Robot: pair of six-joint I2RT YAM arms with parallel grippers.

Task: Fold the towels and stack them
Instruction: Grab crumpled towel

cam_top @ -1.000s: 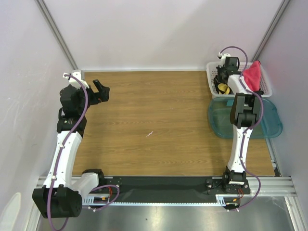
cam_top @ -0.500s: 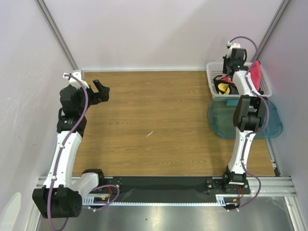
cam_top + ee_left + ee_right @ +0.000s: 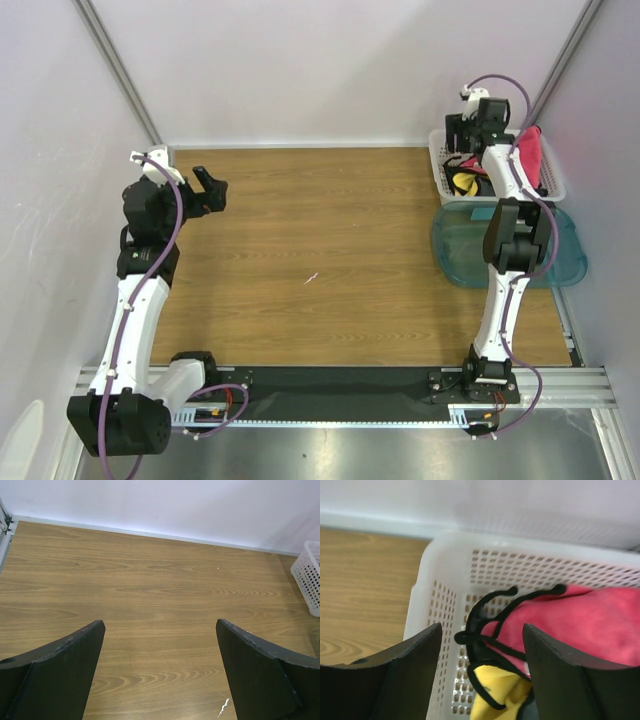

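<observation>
- While holding the left hand (image 3: 212, 185) above the far-left stretch of the counter (image 3: 320, 260), spreads its fingers (image 3: 65, 670) as wide as they go, with nothing between them.
- Shows only bare wood grain under that hand in the left wrist view, plus a corner of the white lattice basket (image 3: 309, 575) at the right edge.
- Reaches the right hand (image 3: 462, 140) out to the far right corner of the counter, poised over the left part of the basket.
- Parts the fingers of the right hand a fair way and grips nothing; looks down through the gap onto cloth lying lower in the basket.
- Leaves the towels (image 3: 560, 625) inside the basket, none on the open counter.
- Puts the pink-red towel (image 3: 590, 615) bunched toward the basket's right side, rising above the rim in the top view.
- Puts the yellow towel (image 3: 492, 697) lower and nearer, touching the pink-red one.
- Sends a thin loop of black edging (image 3: 485, 611) curling up from the cloth against the basket's inner wall.
- Sets the teal tub (image 3: 560, 255) just on the near side of the basket; cannot tell whether touching.
</observation>
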